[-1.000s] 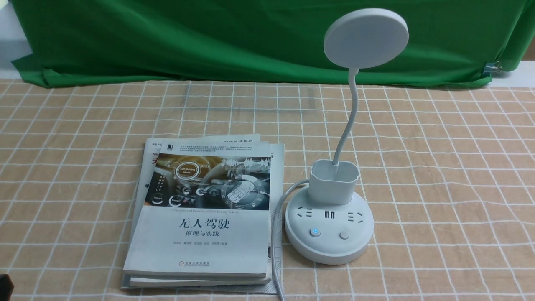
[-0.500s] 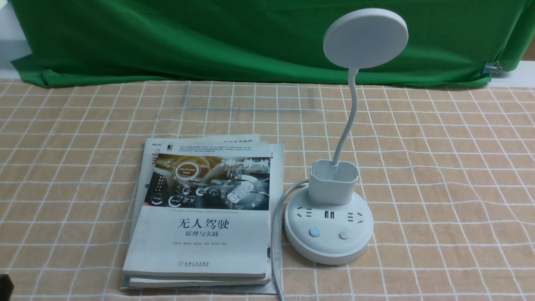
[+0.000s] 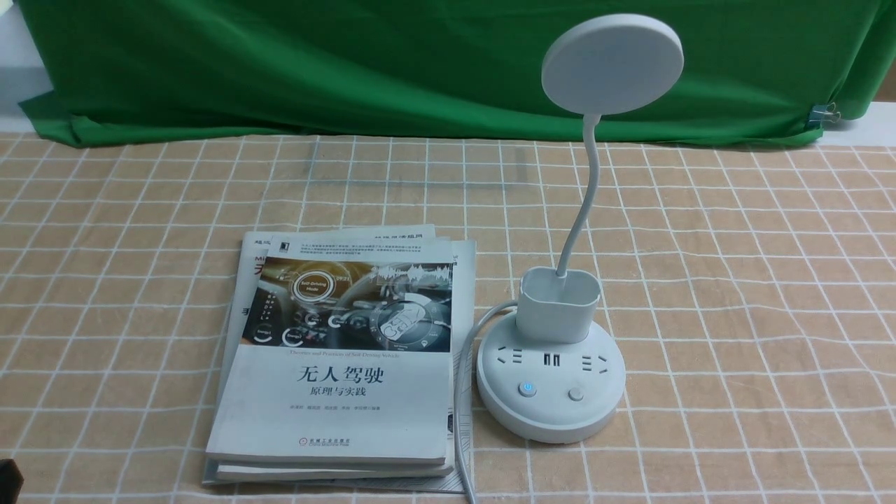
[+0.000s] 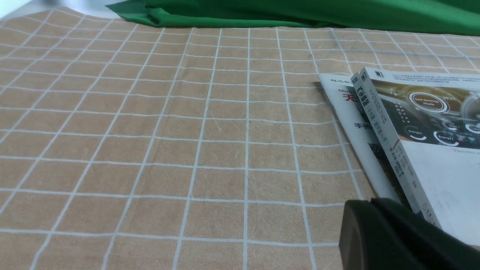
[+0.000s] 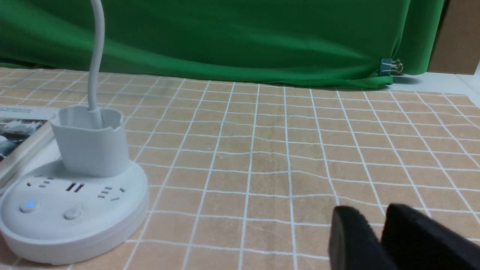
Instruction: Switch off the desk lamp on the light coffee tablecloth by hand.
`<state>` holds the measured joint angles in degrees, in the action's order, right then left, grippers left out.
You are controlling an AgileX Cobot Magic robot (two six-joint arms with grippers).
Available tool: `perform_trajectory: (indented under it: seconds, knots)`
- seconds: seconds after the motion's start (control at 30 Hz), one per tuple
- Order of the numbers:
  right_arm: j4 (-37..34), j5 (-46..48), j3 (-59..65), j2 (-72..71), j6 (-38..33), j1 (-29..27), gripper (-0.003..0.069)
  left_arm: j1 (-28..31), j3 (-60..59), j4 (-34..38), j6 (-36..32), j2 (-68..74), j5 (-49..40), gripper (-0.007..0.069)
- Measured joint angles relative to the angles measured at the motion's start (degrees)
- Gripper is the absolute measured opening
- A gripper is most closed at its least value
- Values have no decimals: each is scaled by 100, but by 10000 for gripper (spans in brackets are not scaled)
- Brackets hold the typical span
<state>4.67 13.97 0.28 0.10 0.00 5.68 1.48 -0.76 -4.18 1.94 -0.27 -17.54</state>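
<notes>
The white desk lamp [image 3: 551,399] stands on the light coffee tablecloth [image 3: 735,280], right of centre. Its disc head [image 3: 612,63] is raised on the bendy neck above the cup holder [image 3: 558,302]. The left button [image 3: 527,389] on its base glows blue and the right button [image 3: 576,394] is plain. In the right wrist view the lamp base [image 5: 75,210] is far from my right gripper [image 5: 375,212], which is shut and empty, low over the cloth [image 5: 281,150]. My left gripper [image 4: 369,204] is shut and empty beside the books, over the cloth [image 4: 150,150].
A stack of books [image 3: 343,357] lies just left of the lamp, also seen in the left wrist view [image 4: 423,142]. The lamp's white cord [image 3: 462,392] runs between the books and the base. A green backdrop cloth [image 3: 350,63] hangs behind, with a binder clip [image 3: 826,112].
</notes>
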Motion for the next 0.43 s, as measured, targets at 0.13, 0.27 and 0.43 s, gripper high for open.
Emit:
perform_trajectory:
  seconds: [0.13,0.27,0.43]
  knots:
    - [0,0,0,0,0,0,171,0,0,0,0,0,0,5]
    - [0,0,0,0,0,0,183,0,0,0,0,0,0,5]
    - [0,0,0,0,0,0,192,0,0,0,0,0,0,5]
